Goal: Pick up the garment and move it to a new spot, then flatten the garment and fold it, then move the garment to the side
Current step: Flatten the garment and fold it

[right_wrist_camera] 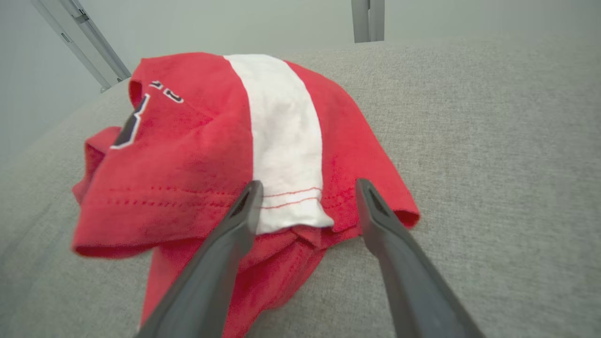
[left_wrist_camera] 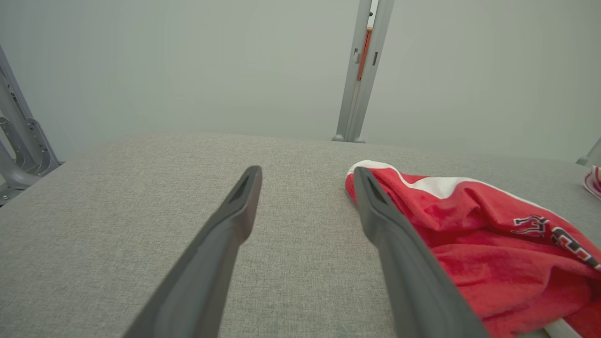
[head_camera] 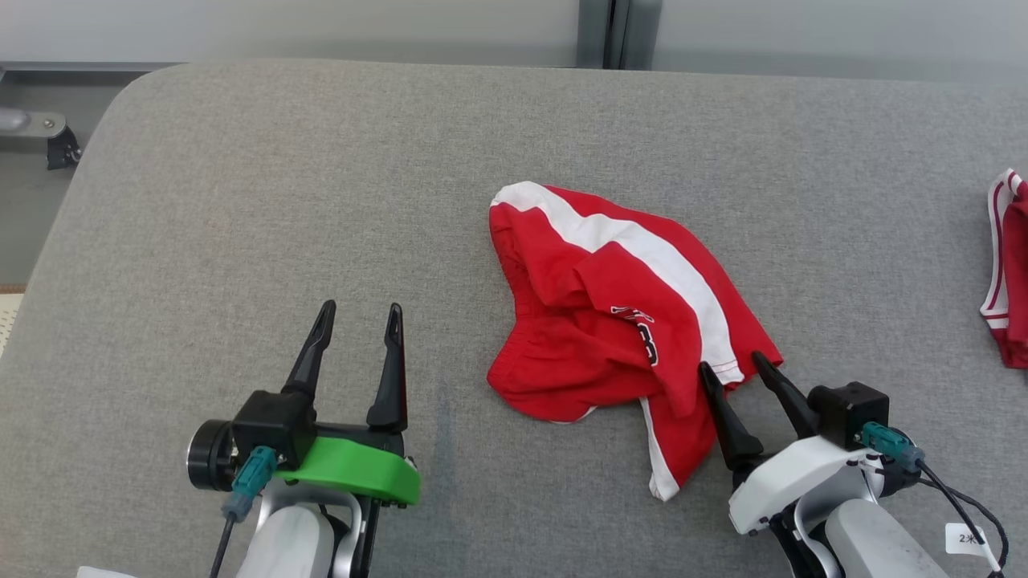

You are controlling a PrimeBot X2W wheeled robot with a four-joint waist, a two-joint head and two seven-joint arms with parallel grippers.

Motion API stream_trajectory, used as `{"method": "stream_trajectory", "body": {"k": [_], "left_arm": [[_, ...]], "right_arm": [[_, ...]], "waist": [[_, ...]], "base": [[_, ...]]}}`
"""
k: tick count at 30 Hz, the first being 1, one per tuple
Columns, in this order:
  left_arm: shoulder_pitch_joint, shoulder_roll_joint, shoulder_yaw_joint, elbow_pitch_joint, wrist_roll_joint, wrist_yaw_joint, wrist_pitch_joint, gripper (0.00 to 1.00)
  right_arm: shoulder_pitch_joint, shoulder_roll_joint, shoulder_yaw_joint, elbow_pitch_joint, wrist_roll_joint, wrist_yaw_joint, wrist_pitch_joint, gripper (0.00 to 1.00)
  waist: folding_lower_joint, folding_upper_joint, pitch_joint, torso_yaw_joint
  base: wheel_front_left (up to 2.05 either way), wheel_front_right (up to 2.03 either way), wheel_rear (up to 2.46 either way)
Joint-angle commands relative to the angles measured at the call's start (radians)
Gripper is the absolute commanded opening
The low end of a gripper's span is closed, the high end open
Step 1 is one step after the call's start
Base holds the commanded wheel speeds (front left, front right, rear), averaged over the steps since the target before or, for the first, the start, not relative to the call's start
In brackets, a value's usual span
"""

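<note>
Right gripper [head_camera: 732, 363]: lower right of the head view, fingers spread wide, nothing held. Its fingertips sit at the near hem of the garment [head_camera: 610, 305], one on either side of the white stripe's end. Contact with the cloth cannot be confirmed.

Left gripper [head_camera: 361, 307]: lower left of the frame, fingers likewise spread and empty. It is over the bare grey padded surface [head_camera: 241, 201], apart from the garment's left edge.

The garment is red with a white stripe and dark lettering. It lies crumpled at centre frame on the padded surface.

A second red-and-white cloth [head_camera: 1008, 265] lies at the right edge of the frame, well apart.
</note>
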Motion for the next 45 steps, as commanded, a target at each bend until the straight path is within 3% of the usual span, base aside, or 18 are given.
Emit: {"method": "stream_trajectory", "body": {"k": [1, 4, 5, 7, 15, 21, 26, 33, 37, 38, 39, 40, 45], "left_arm": [[-0.017, 0.0, -0.004, -0.002, -0.009, 0.006, -0.002, 1.0], [-0.02, 0.0, -0.015, -0.002, -0.013, 0.013, -0.002, 1.0], [-0.021, 0.0, -0.017, -0.002, -0.014, 0.014, -0.002, 1.0], [-0.022, 0.0, -0.023, 0.0, -0.018, 0.015, -0.002, 1.0], [-0.015, 0.0, -0.024, 0.011, -0.028, 0.019, -0.002, 1.0], [-0.004, 0.0, -0.031, 0.018, -0.047, 0.016, -0.002, 1.0], [0.002, 0.0, -0.04, 0.018, -0.069, 0.021, -0.002, 1.0], [-0.003, 0.0, -0.057, 0.018, -0.083, 0.024, -0.002, 1.0], [-0.007, 0.0, -0.06, 0.018, -0.083, 0.028, -0.002, 1.0], [-0.008, 0.0, -0.06, 0.018, -0.083, 0.029, -0.002, 1.0], [-0.009, 0.0, -0.061, 0.018, -0.083, 0.03, -0.002, 1.0], [-0.01, 0.0, -0.062, 0.017, -0.083, 0.03, -0.002, 1.0], [-0.016, 0.0, -0.069, 0.021, -0.082, 0.031, -0.002, 1.0]], "right_arm": [[-0.015, -0.001, 0.005, 0.011, 0.01, -0.002, -0.004, 1.0], [-0.028, -0.003, 0.022, 0.035, 0.038, -0.002, -0.005, 1.0], [-0.031, -0.004, 0.027, 0.04, 0.046, -0.002, -0.005, 0.6], [-0.036, -0.009, 0.039, 0.05, 0.06, -0.002, -0.007, 0.0], [-0.076, -0.051, 0.03, 0.034, 0.055, -0.002, -0.017, 0.0], [-0.161, -0.119, 0.025, -0.013, 0.019, -0.002, 0.009, 0.0], [-0.239, -0.175, 0.024, -0.051, 0.058, -0.002, 0.092, 0.0], [-0.322, -0.244, 0.055, 0.039, 0.156, -0.001, 0.265, 0.0], [-0.374, -0.269, 0.06, 0.098, 0.212, -0.002, 0.297, 0.0], [-0.388, -0.275, 0.059, 0.115, 0.211, -0.002, 0.29, 0.03], [-0.404, -0.278, 0.053, 0.135, 0.204, -0.002, 0.275, 0.92], [-0.422, -0.281, 0.043, 0.167, 0.19, -0.002, 0.258, 1.0], [-0.495, -0.252, -0.002, 0.321, 0.113, -0.002, 0.181, 1.0]], "waist": [[0.0, -0.0001, 0.004, 0.004], [0.0, -0.0001, 0.006, 0.008], [0.0, -0.0001, 0.006, 0.008], [0.0, -0.0001, 0.006, 0.009], [0.0, -0.0001, -0.017, 0.008], [0.0, -0.0001, -0.047, 0.013], [0.0, -0.0001, -0.061, 0.027], [0.0, -0.0001, -0.049, 0.052], [0.0, -0.0001, -0.042, 0.059], [0.0, -0.0001, -0.04, 0.06], [0.0, -0.0001, -0.039, 0.06], [0.0, -0.0001, -0.038, 0.061], [0.0, -0.0001, -0.037, 0.055]], "base": [[0.0, 0.0, 0.0], [0.0, 0.0, 0.0], [0.0, 0.0, 0.0], [0.0, 0.0, 0.0], [0.0, 0.0, 0.0], [0.0, 0.0, 0.0], [0.0, 0.0, 0.0], [0.0, 0.0, 0.0], [0.0, 0.0, 0.0], [0.0, 0.0, 0.0], [0.0, 0.0, 0.0], [0.0, 0.0, 0.0], [0.0, 0.0, 0.0]]}}
